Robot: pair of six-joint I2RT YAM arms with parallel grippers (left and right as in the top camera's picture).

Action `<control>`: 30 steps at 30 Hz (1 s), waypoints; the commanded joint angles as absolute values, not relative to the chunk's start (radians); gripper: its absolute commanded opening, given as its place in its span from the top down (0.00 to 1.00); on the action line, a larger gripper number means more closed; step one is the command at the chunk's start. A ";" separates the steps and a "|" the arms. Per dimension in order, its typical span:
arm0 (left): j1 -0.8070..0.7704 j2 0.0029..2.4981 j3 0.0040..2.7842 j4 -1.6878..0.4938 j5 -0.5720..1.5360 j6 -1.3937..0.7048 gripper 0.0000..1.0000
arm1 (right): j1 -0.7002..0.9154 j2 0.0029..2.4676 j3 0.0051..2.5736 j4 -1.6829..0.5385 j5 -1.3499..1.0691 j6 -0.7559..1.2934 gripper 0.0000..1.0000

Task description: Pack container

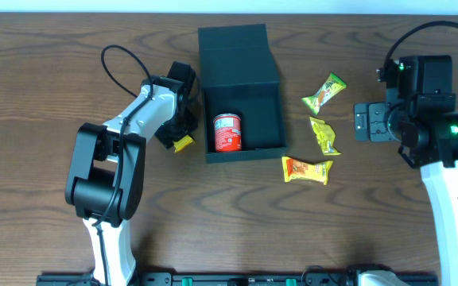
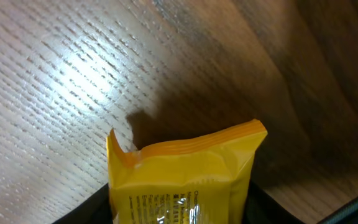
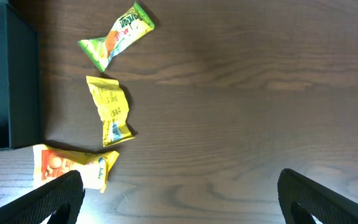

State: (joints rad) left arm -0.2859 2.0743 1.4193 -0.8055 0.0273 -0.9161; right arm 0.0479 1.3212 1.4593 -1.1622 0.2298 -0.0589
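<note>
The left claw (image 1: 178, 137) grips a yellow packet (image 2: 179, 177) beside the box (image 1: 241, 95) (a red can (image 1: 227, 132) lies inside); the right claw (image 3: 182, 196) gapes wide over the counter (image 3: 241, 93).

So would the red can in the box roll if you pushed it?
Probably, yes. The red can seems to lie on its side in the container, and its round body would likely roll sideways until it meets a wall. It looks stiff, so it probably won't squash.
</note>
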 commanded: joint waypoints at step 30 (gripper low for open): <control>-0.284 2.094 1.750 -1.053 -0.029 -0.366 0.66 | 0.044 1.320 1.470 -1.163 0.244 -0.068 0.01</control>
